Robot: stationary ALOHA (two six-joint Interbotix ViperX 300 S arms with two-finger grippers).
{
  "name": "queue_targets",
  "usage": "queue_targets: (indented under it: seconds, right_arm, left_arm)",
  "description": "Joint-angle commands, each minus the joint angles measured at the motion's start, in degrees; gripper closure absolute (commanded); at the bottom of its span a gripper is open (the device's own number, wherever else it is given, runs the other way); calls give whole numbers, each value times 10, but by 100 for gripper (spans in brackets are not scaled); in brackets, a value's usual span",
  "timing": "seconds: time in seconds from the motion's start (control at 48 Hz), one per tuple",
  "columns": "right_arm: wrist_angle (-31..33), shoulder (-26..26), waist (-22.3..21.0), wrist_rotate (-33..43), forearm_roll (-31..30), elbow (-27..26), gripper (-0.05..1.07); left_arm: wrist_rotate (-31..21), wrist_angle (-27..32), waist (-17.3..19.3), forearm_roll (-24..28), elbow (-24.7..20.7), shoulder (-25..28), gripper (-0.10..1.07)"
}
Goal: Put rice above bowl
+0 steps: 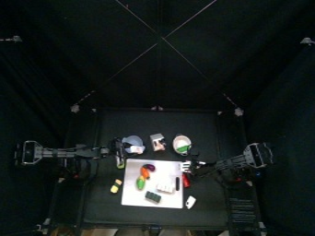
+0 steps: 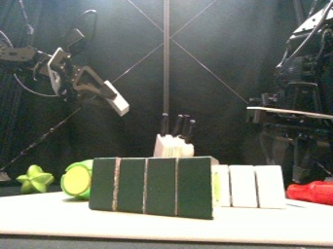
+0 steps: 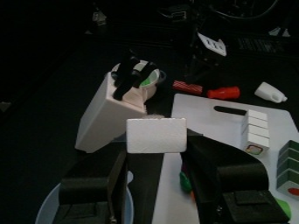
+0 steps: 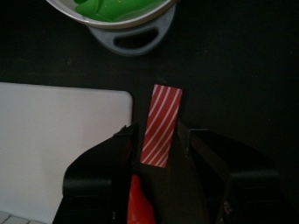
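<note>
The left claw [image 3: 158, 150] clamps the upper half of the white rice block [image 3: 156, 136], held aloft by the blue bowl [image 3: 49, 203] (the right claw [image 4: 162, 140] is open above a red-striped strip [image 4: 163, 109]), so I judge that this grip could let the block tip onto the worktop [image 3: 47, 105].

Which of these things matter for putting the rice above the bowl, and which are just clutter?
Job: rice block, held in the left gripper; blue bowl.
Lying about: knife block; green-filled bowl; cutting board; striped strip under the right gripper.
</note>
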Motion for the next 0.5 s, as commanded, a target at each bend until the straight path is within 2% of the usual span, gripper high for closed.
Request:
queue_targets:
  seconds: [0.0,0.146,0.292,0.479]
  right_arm:
    - [1,-16,2,-4,-5,-8,24]
    - [2,-33,4,-4,-19,-8,24]
    - [1,-36,7,-4,-40,-6,24]
    - [1,-36,7,-6,-61,-5,24]
  left_arm:
    - [0,-4,2,-1,-6,-3,41]
    - [0,-3,3,-1,-4,-6,41]
    - [0,-3,18,0,-1,-7,41]
    - [-2,-4,64,-14,8,-7,41]
